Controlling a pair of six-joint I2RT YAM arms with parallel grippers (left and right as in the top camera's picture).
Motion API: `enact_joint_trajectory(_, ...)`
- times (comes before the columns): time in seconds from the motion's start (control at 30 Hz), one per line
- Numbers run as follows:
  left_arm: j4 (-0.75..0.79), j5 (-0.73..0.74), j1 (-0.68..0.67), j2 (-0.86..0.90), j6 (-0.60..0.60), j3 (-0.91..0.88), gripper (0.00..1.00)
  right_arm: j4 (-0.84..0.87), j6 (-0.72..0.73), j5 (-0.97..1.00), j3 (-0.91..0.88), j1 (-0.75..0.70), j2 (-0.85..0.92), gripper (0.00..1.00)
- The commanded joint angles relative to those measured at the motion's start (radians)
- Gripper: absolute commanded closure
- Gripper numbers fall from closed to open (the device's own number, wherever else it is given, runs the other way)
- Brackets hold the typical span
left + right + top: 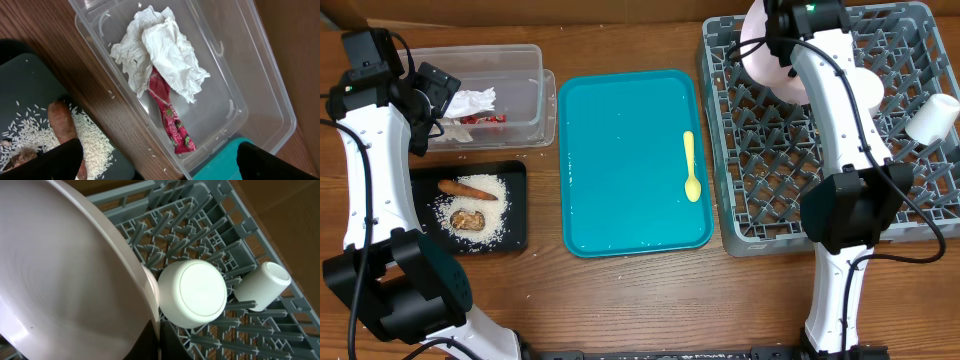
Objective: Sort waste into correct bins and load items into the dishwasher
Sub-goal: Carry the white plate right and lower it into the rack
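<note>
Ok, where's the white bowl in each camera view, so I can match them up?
Overhead: the white bowl sits upper right in the grey dish rack, partly behind the right arm.
Left wrist: not in it.
Right wrist: the bowl is at centre, upside down, beside the pale pinkish plate's rim.
Shared landmark: the small white cup, just right of the bowl in both.

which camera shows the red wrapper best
Left wrist: the wrapper lies close up in the tub, its top end tucked under the napkin. Overhead shows only a red sliver. Right wrist doesn't show it.
</note>
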Motion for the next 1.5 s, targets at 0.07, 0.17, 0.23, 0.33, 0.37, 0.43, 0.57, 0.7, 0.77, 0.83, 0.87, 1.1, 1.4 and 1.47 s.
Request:
enact_joint_trajectory(0.07,0.001,-0.003,-0.003,0.002,-0.008,0.009,0.0,0.019,0.008,0.076,-0.04,0.011,-0.023,0.96)
enact_joint_trajectory(0.17,0.001,-0.003,-0.003,0.002,-0.008,0.009,0.0,0.02,0.003,0.088,-0.04,0.023,-0.023,0.96)
enact_joint_trajectory(0.23,0.001,-0.003,-0.003,0.002,-0.008,0.009,0.0,0.017,-0.011,0.106,-0.038,0.037,-0.026,0.96)
enact_joint_trajectory(0.33,0.001,-0.003,-0.003,0.002,-0.008,0.009,0.0,0.016,-0.018,0.117,-0.038,0.064,-0.038,0.96)
enact_joint_trajectory(0.37,0.001,-0.003,-0.003,0.002,-0.008,0.009,0.0,0.02,-0.018,0.116,-0.038,0.083,-0.051,0.95)
enact_joint_trajectory(0.43,0.001,-0.003,-0.003,0.002,-0.008,0.009,0.0,0.023,-0.018,0.115,-0.038,0.105,-0.068,0.94)
enact_joint_trajectory(0.57,0.001,-0.003,-0.003,0.002,-0.008,0.009,0.0,0.014,-0.018,0.081,-0.038,0.137,-0.095,0.42)
enact_joint_trajectory(0.7,0.001,-0.003,-0.003,0.002,-0.008,0.009,0.0,-0.002,-0.018,-0.048,-0.038,0.143,-0.121,0.11)
enact_joint_trajectory(0.77,0.001,-0.003,-0.003,0.002,-0.008,0.009,0.0,-0.01,-0.017,-0.164,-0.038,0.141,-0.146,0.09)
enact_joint_trajectory(0.83,0.001,-0.003,-0.003,0.002,-0.008,0.009,0.0,-0.018,-0.009,-0.252,-0.038,0.141,-0.183,0.08)
enact_joint_trajectory(0.87,0.001,-0.003,-0.003,0.002,-0.008,0.009,0.0,-0.019,-0.008,-0.293,-0.038,0.141,-0.205,0.07)
enact_joint_trajectory(1.1,0.001,-0.003,-0.003,0.002,-0.008,0.009,0.0,-0.028,-0.007,-0.733,-0.038,0.141,-0.36,0.02)
enact_joint_trajectory(1.4,0.001,-0.003,-0.003,0.002,-0.008,0.009,0.0,-0.124,-0.042,-0.931,-0.122,0.19,-0.321,0.04)
enact_joint_trajectory(1.47,0.001,-0.003,-0.003,0.002,-0.008,0.009,0.0,-0.098,-0.051,-0.918,-0.2,0.214,-0.308,0.05)
